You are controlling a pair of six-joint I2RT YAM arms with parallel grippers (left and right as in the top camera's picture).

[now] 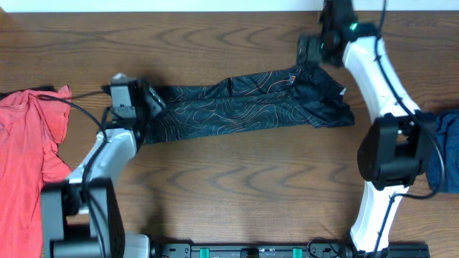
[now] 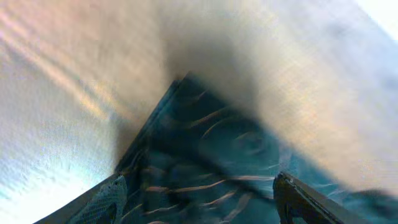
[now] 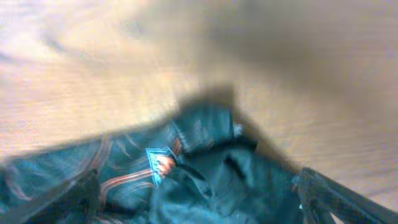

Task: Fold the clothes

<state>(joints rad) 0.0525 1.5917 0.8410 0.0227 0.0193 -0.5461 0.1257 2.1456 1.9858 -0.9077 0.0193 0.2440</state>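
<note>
The black jersey (image 1: 244,107) with thin orange contour lines lies on the wooden table as a long, bunched strip running left to right. A small orange logo (image 1: 292,77) shows near its right end. My left gripper (image 1: 152,102) is at the jersey's left end. In the left wrist view its fingers (image 2: 199,193) are spread wide over the fabric (image 2: 211,155), open. My right gripper (image 1: 314,50) is over the jersey's upper right corner. In the right wrist view its fingers (image 3: 205,199) are also spread wide over the crumpled fabric (image 3: 249,180) and logo (image 3: 163,165). Both wrist views are blurred.
A red garment (image 1: 29,136) lies at the table's left edge. A blue garment (image 1: 445,147) lies at the right edge behind the right arm. The table's far edge runs along the top of the overhead view.
</note>
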